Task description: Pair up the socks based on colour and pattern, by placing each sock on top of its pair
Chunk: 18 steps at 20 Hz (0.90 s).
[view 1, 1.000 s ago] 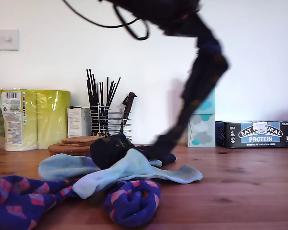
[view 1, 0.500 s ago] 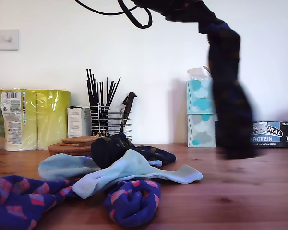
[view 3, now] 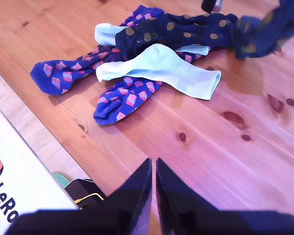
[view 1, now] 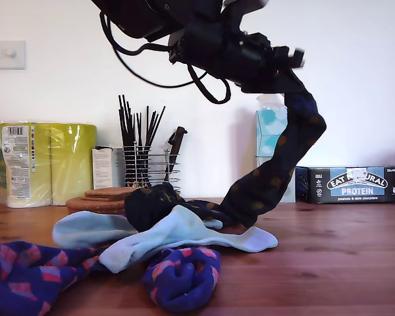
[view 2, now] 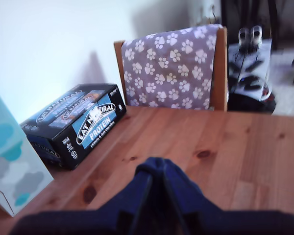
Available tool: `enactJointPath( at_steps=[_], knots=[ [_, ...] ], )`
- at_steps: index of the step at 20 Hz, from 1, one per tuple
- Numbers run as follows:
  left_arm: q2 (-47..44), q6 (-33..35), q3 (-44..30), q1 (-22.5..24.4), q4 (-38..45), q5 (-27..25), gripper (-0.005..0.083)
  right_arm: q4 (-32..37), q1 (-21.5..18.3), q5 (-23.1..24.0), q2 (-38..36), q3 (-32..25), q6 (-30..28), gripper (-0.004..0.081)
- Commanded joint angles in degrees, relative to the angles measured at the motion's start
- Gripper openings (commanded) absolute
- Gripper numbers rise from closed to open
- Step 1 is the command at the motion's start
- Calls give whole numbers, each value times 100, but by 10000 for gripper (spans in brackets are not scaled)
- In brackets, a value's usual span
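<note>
My first gripper (view 1: 293, 71) is shut on one end of a dark navy sock with orange spots (view 1: 276, 171). That sock hangs down to the exterior view's left, its lower end reaching the sock pile. The navy fabric (view 2: 181, 188) shows around the shut fingers of my first gripper (view 2: 157, 196). A second navy spotted sock (view 3: 171, 32) lies on the pile, across two pale blue socks (view 3: 171, 73) (view 3: 105, 32) and two blue-purple socks with pink diamonds (view 3: 127, 95) (view 3: 63, 73). My second gripper (view 3: 153, 164) hovers high over the table, shut and holding nothing.
Along the wall stand a tissue box (view 1: 273, 131), a black snack box (view 1: 355, 184), a wire utensil rack (view 1: 145, 164), cork coasters (view 1: 102, 197) and yellow paper rolls (view 1: 46, 161). A chair with a paw-print cover (view 2: 171, 68) stands at the table's edge. Bare wood (view 1: 342, 263) lies at the exterior view's right.
The held navy sock swung out to the exterior view's right and hung free. The arm has since dropped lower into view, and the sock's lower end is back at the pile.
</note>
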Motion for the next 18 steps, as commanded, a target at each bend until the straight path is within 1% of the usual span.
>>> enactJointPath(
  at_steps=[1,2,4,5,7,9,10,11,12,13,14,16,18],
  knots=[
    [-74,-772,-26,-68,-476,170,-21,-17,-17,-9,-28,2,4,22],
    [-111,-1224,-26,-96,-925,450,-21,-42,-17,-9,-28,2,4,22],
    [-122,-2105,-26,-229,-1856,1167,-21,-61,-17,-7,-28,2,2,22],
    [-120,-2164,-26,-326,-2312,1373,-21,-50,-17,-7,-28,2,0,22],
    [-105,-1945,-26,-614,-3126,1360,-17,0,-17,-7,-28,2,-35,22],
    [-105,-1801,-26,-955,-3425,1349,-5,76,-17,-4,-28,2,-44,22],
    [-105,-1794,-26,-1084,-3453,1349,59,122,-17,-4,-26,2,-44,22],
    [-105,-1799,-26,-1165,-3453,1349,191,166,-17,-4,-26,2,-44,22],
    [-105,-1797,-26,-1213,-3471,1349,353,216,-17,-2,-26,2,-42,22],
    [-105,-1797,-26,-1241,-3539,1351,472,260,-17,0,-22,2,-42,22],
    [-105,-1757,-26,-1272,-3628,1401,518,299,-17,4,-15,2,-44,22],
    [-127,-1567,-22,-1261,-3713,1460,517,315,-17,35,-13,2,-44,22],
    [-238,-1547,-11,-1145,-3716,1462,505,302,-17,48,-11,2,-42,22]
  ],
)
